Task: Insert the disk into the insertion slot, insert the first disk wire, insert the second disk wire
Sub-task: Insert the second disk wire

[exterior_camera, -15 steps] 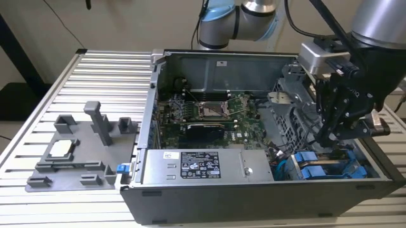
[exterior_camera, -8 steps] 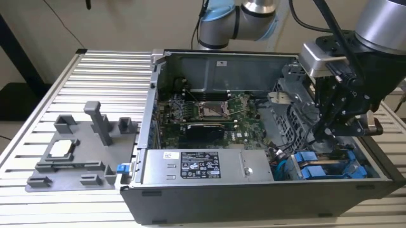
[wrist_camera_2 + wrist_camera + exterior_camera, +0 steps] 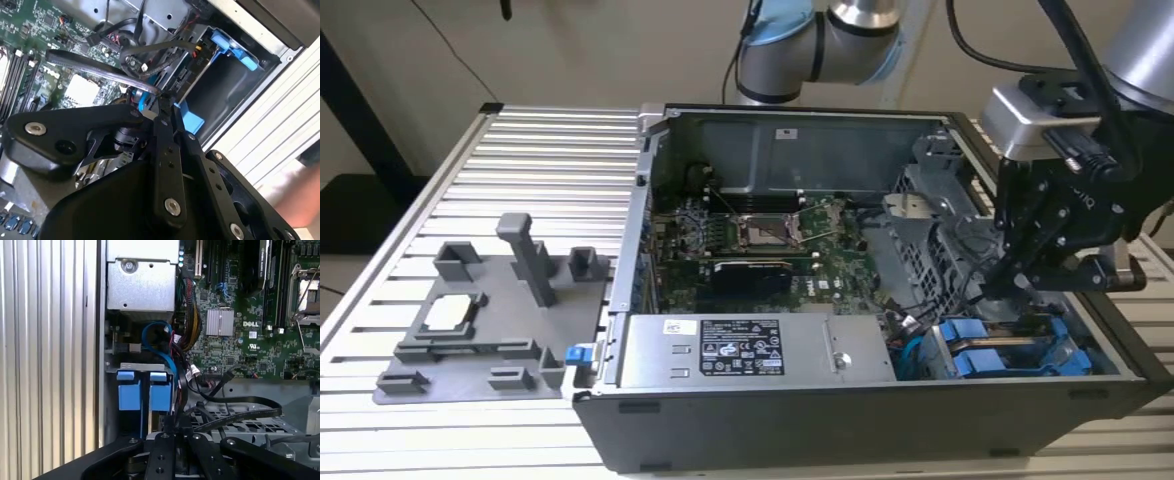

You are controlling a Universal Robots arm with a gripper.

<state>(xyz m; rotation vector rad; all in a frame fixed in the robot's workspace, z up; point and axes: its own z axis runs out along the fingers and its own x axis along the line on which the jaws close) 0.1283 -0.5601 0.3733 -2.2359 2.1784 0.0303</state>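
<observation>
Disk (image 3: 160, 396) already seated in insertion slot (image 3: 141, 366) beside twin drive (image 3: 129, 396); tool (image 3: 161, 100) pinched shut on black wire (image 3: 100, 67) just above, presumably lining its plug up with the disk.

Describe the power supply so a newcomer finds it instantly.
Find the open case on the ribbed table. Along its near wall, at the exterior view's left of the blue frames, sits the power supply. It is the one silver box with labels, unlike the green board behind it.
</observation>
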